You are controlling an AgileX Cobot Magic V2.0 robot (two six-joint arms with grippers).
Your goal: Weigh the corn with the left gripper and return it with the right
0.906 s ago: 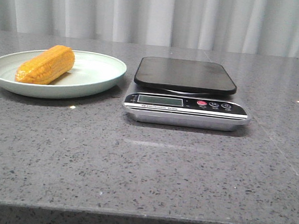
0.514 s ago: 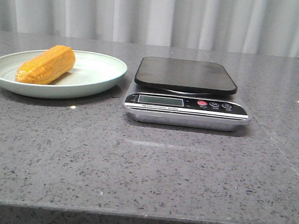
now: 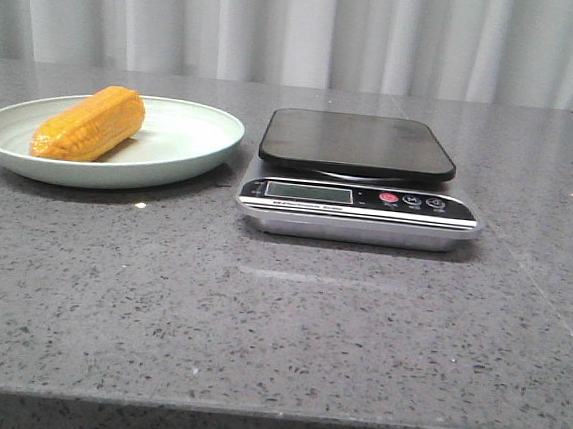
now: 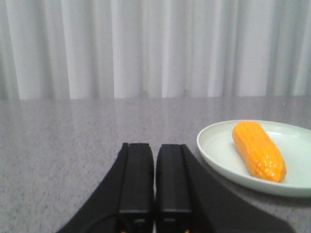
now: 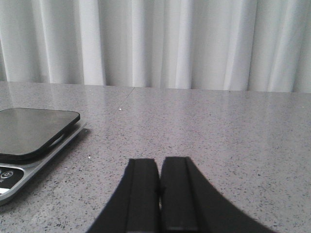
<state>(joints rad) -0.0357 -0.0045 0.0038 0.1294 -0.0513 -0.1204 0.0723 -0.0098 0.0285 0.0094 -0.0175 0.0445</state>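
The orange-yellow corn (image 3: 89, 123) lies on a pale green plate (image 3: 187, 146) at the left of the table; it also shows in the left wrist view (image 4: 257, 150) on the plate (image 4: 218, 150). A kitchen scale (image 3: 358, 176) with a bare black platform stands to the right of the plate; its edge shows in the right wrist view (image 5: 34, 131). My left gripper (image 4: 154, 145) is shut and empty, low over the table beside the plate. My right gripper (image 5: 159, 160) is shut and empty, beside the scale. Neither gripper shows in the front view.
The grey speckled table (image 3: 277, 324) runs to a front edge near the camera. A white curtain (image 3: 303, 25) hangs behind the table.
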